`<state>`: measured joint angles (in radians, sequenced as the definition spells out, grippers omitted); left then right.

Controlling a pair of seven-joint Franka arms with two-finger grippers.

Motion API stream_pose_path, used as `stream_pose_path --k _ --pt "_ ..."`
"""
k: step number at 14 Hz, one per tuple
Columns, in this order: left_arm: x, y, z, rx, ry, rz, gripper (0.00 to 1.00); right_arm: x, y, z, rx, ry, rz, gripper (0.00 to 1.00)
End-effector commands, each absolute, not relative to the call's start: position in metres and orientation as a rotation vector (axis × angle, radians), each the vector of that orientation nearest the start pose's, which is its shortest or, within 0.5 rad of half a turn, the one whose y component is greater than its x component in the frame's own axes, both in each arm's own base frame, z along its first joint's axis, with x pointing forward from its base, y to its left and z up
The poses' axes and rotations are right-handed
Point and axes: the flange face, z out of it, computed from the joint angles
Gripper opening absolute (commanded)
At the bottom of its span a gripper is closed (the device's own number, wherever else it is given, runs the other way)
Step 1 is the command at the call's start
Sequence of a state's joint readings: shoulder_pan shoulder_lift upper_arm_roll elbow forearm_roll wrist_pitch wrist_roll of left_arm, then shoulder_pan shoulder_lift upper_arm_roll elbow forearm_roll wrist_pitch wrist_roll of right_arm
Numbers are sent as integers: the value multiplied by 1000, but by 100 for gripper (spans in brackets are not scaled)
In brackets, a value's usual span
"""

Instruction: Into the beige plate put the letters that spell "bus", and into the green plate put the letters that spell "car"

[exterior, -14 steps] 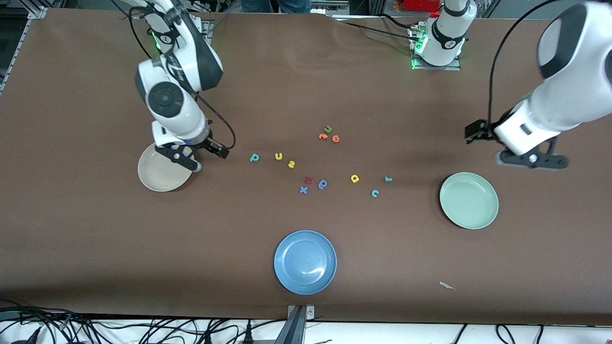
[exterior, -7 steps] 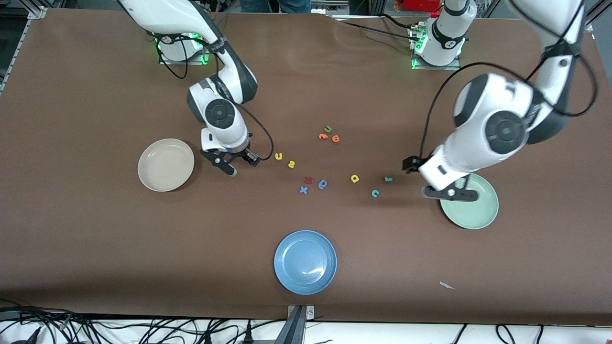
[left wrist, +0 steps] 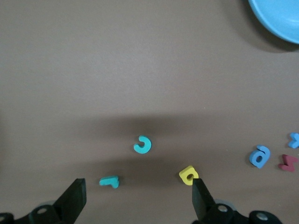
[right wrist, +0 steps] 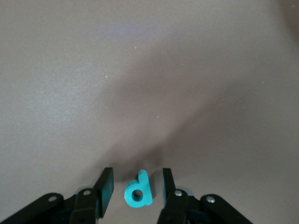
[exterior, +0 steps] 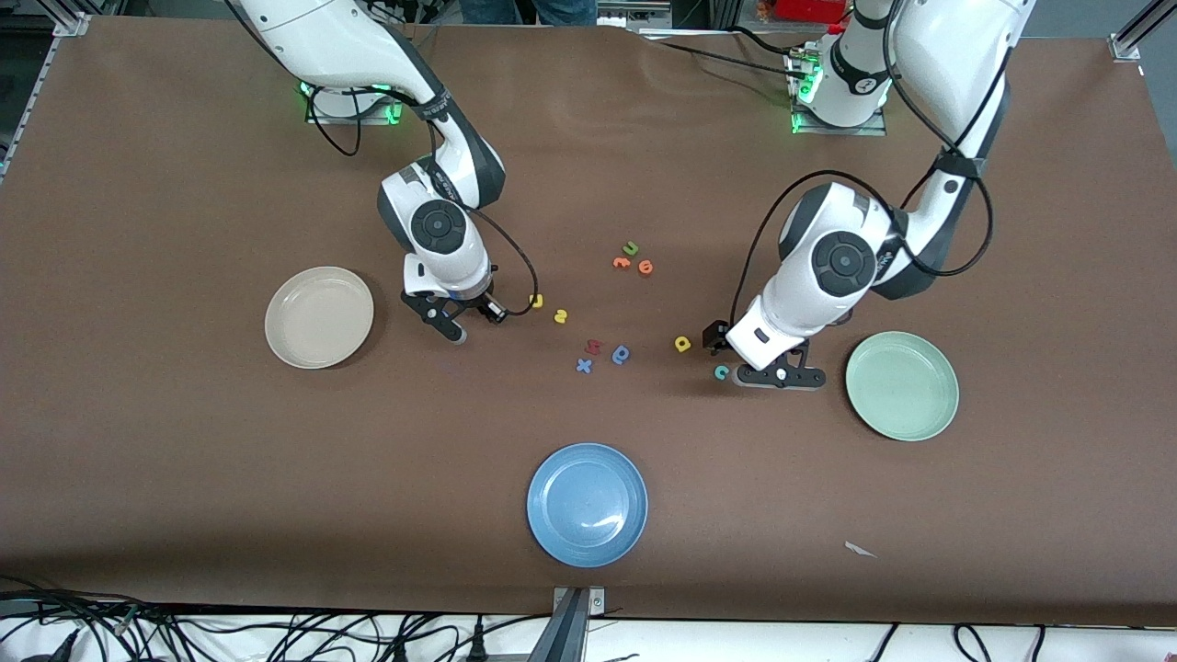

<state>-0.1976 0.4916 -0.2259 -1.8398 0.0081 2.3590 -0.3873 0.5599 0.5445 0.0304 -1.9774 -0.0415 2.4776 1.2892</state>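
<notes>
The right gripper (right wrist: 134, 189) is down at the tabletop with the small teal foam letter "b" (right wrist: 138, 191) standing between its fingers, a sliver of gap still showing on each side, so the letter is bracketed but not yet clamped. To do this well, the fingers should meet the letter's flat sides evenly; if one touches first, the light foam will likely skid or tip. Lift only once both press in, then carry it to the round cream-beige plate (exterior: 319, 317), which sits empty toward the right arm's end of the table. The yellow foam "u" (exterior: 537, 301) and yellow foam "s" (exterior: 560, 316) lie just beside this gripper, near the middle of the tabletop.

The left gripper (left wrist: 135, 198) hangs with its fingers spread wide over the teal foam "r" (left wrist: 110, 181), with the teal foam "c" (left wrist: 142, 144) and yellow foam "a" (left wrist: 188, 175) close by. The round mint-green plate (exterior: 902, 386) nearby is empty too
</notes>
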Motion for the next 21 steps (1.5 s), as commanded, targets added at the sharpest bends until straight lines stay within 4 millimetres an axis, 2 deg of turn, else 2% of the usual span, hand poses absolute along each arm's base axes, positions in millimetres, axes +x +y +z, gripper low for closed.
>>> stream_pose_path --k 1,3,5,7,8,9,11,13,14,16,17,19,21 --pt "590 -262 247 -3246 5 -27 100 500 351 180 -2993 1055 10 50" --pt "591 -264 223 -3223 8 -33 100 498 352 177 -2998 1054 14 46" --pt "598 -266 212 -3186 11 -59 100 498 351 172 -3004 1056 19 42" --pt "606 -273 202 -3169 -3 -76 99 498 351 172 -3006 1054 21 18" --pt "608 -280 196 -3167 -12 -75 98 499 351 174 -3007 1045 14 13" --pt "610 -286 190 -3169 -16 -74 96 500 351 179 -3019 1008 3 9" --pt "614 -287 185 -3167 -22 -65 94 514 339 206 -3026 948 -40 7" --pt "613 -285 175 -3161 -25 -47 91 531 302 231 -3130 816 -15 7" --pt "615 -283 177 -3156 -20 -56 89 540 275 239 -3193 729 31 7" --pt "615 -282 176 -3150 -11 -59 82 549 235 249 -3262 625 95 7" --pt "616 -280 176 -3148 -15 -60 77 553 212 249 -3292 558 130 7" --pt "613 -280 174 -3134 -13 -23 67 547 163 242 -3328 438 200 7" --pt "611 -279 175 -3125 -13 -3 60 536 129 230 -3335 369 223 8"
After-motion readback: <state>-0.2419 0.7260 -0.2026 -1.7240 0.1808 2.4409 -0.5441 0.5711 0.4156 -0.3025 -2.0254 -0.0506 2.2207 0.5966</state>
